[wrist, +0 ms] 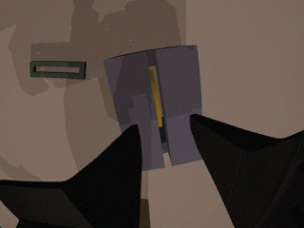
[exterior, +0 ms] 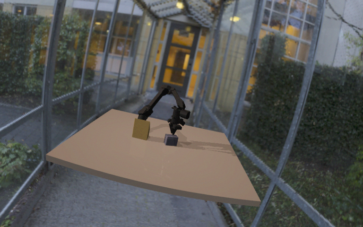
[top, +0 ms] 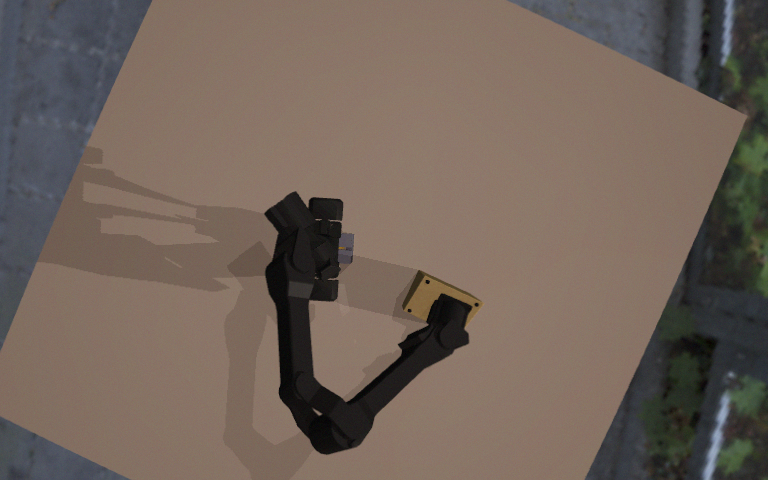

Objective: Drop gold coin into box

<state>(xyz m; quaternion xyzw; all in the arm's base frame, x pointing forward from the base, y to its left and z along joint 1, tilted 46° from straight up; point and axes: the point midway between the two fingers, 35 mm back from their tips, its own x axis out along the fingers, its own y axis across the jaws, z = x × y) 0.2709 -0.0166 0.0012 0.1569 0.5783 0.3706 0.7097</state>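
Note:
The grey box [wrist: 180, 83] [top: 347, 242] [exterior: 170, 140] stands right under my gripper [wrist: 163, 123] [exterior: 173, 131]. The gold coin [wrist: 154, 98] [top: 341, 247] shows as a thin yellow edge lined up in the lid's slot. It sits below my fingertips and touches neither finger. My gripper is open, with one finger on each side of the slot, just above the lid. The dark-green holder [wrist: 33, 70] lies empty on the table to the left of the box in the wrist view. The arm hides it in the top and exterior views.
The arm's tan base block [top: 424, 291] [exterior: 141, 129] stands on the brown table [top: 509, 169] [exterior: 120, 160] near the box. Metal-framed glass walls surround the table.

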